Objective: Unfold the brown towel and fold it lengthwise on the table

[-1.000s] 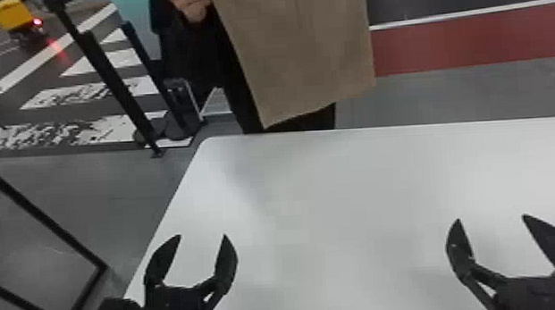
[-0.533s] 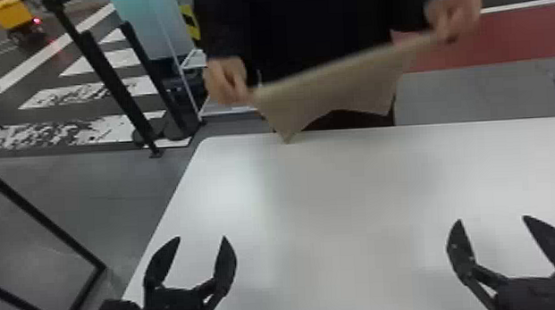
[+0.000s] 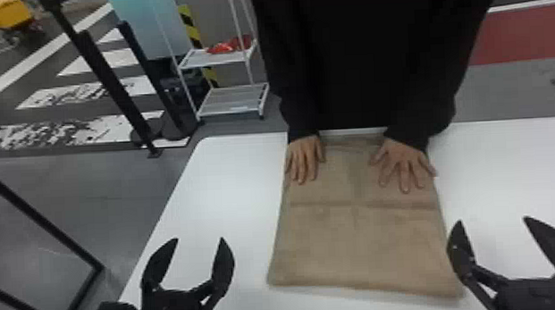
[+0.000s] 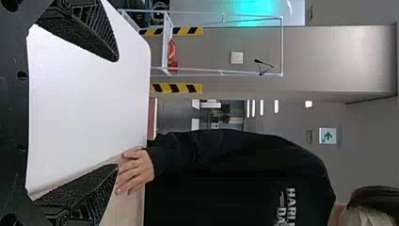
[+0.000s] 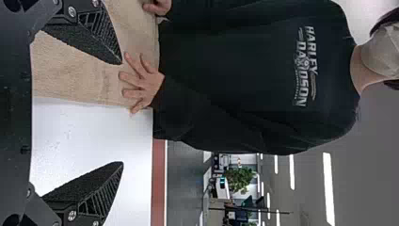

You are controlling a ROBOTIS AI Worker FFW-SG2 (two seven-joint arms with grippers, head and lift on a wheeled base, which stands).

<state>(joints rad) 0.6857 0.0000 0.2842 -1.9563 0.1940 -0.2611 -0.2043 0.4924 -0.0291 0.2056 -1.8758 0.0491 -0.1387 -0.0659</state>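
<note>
Brown cloth towel (image 3: 361, 242) lies flat on the white table (image 3: 228, 177), so I'd judge the spreading out largely done, though from here I can't be sure it isn't a doubled layer; the lengthwise fold is left to do. To the towel's left, the robot's black two-fingered left gripper (image 3: 199, 239) hangs empty, its fingers parted and aimed at the far side. At the towel's far end, a person's bare right hand (image 3: 305, 160) rests palm down near the left edge, and their bare left hand (image 3: 402, 164) splays near the right one. By the towel's near right corner, the matching black right gripper (image 3: 493, 220) points forward too, fingers wide apart, gripping nothing.
</note>
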